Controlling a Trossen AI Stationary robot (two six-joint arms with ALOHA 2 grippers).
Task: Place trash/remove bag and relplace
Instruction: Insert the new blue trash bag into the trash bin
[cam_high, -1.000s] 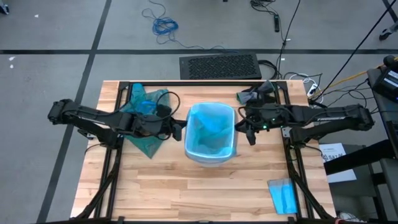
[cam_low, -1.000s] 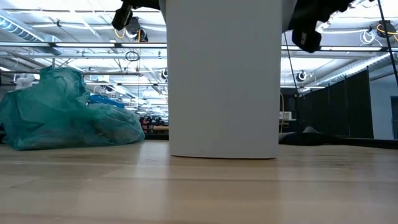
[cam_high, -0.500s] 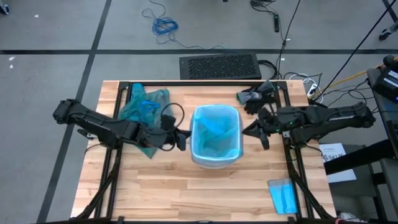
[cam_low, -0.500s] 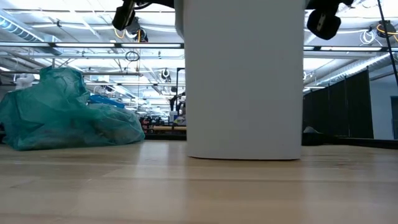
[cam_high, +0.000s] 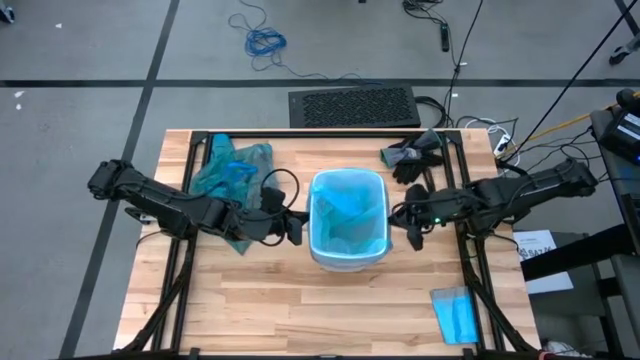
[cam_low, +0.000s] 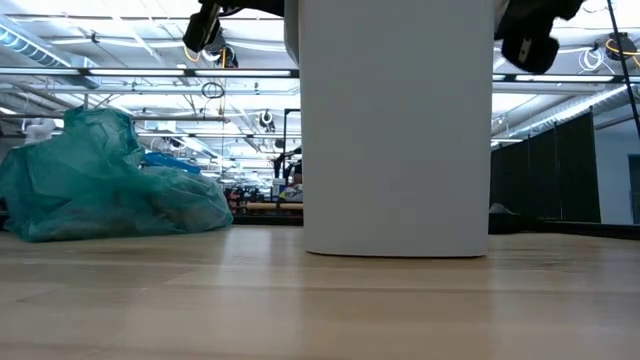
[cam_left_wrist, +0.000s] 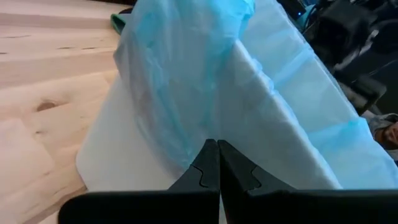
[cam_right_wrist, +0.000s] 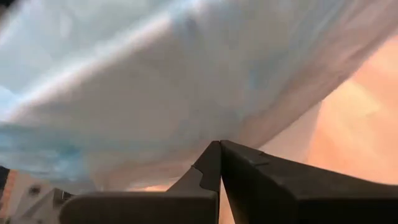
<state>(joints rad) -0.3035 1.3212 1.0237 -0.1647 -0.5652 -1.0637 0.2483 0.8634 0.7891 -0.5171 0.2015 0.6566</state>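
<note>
On my wooden table (cam_high: 250, 300) the white bin (cam_high: 347, 220), lined in pale-blue plastic, has slid rightward to the frame's centre over the last second. The teal bag (cam_high: 228, 180) lies upper left, untouched. My left gripper (cam_high: 293, 230) and right gripper (cam_high: 413, 232) now flank the bin, both pinched closed and empty; I judge the relining nearly finished.

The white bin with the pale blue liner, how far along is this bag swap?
Nearly finished, it seems. The full teal bag lies aside on the table, and a pale blue liner sits in the white bin. Both shut end effectors, left and right, flank the rim. Perhaps only tidying the liner remains.
</note>
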